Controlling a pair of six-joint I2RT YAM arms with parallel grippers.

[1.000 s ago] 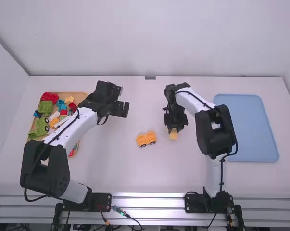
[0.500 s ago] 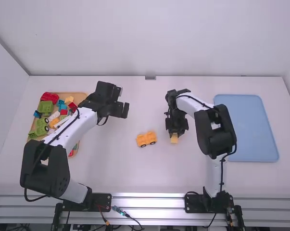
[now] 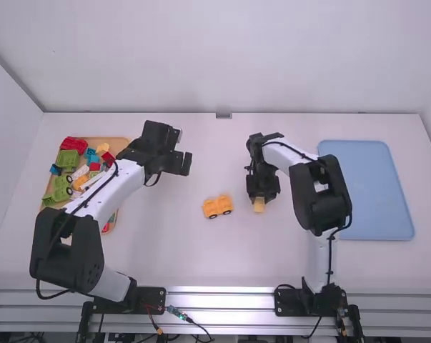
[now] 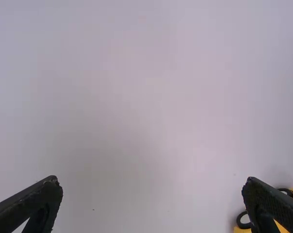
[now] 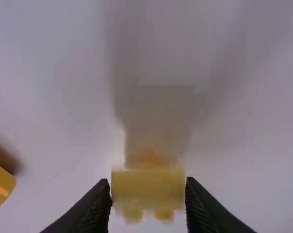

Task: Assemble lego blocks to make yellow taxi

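To the right of the car (image 3: 217,207), the right gripper (image 3: 258,197) is letting go of the yellow block (image 3: 259,206), with one finger on each side of it. The block is near the car, and they do not touch each other. The car is yellow, has black wheels, and sits on the white table (image 3: 165,246). Farther from the arm bases than the car, and a little to its left, is the left gripper (image 3: 181,163); its fingers stand wide apart, with nothing between them. Well to the left of the car lies the wooden tray (image 3: 117,143), full of red, green, blue and other pieces, partly under the left arm. Well to the right of the car lies the blue tray (image 3: 365,189).
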